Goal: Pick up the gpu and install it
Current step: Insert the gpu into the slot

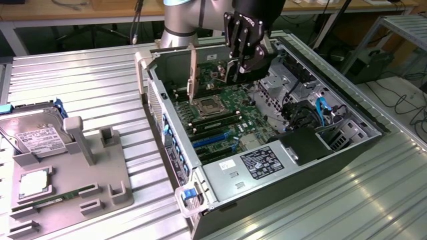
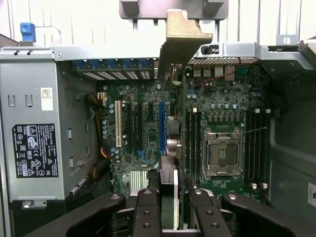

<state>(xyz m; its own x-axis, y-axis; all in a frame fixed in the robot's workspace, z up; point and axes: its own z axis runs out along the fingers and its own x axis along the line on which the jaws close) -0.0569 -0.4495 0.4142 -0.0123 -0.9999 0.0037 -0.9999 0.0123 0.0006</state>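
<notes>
The gpu (image 1: 192, 74) hangs edge-on over the open computer case (image 1: 175, 145), with its metal end bracket toward the case's rear wall. My gripper (image 1: 240, 70) is shut on the card's far end, above the motherboard (image 1: 230, 107). In the wrist view the gpu (image 2: 180, 37) runs as a thin line from my gripper (image 2: 170, 200) out to its tan bracket. It lies just beside the long blue slot (image 2: 161, 126). Whether the card's edge touches the board I cannot tell.
Inside the case are an empty CPU socket (image 1: 207, 104), a labelled power supply (image 1: 261, 164) and cables by the drive cage (image 1: 320, 117). On the exterior view's left, a grey tray (image 1: 87, 170) holds a hard drive (image 1: 37, 135), a processor (image 1: 33, 186) and a memory stick (image 1: 63, 196).
</notes>
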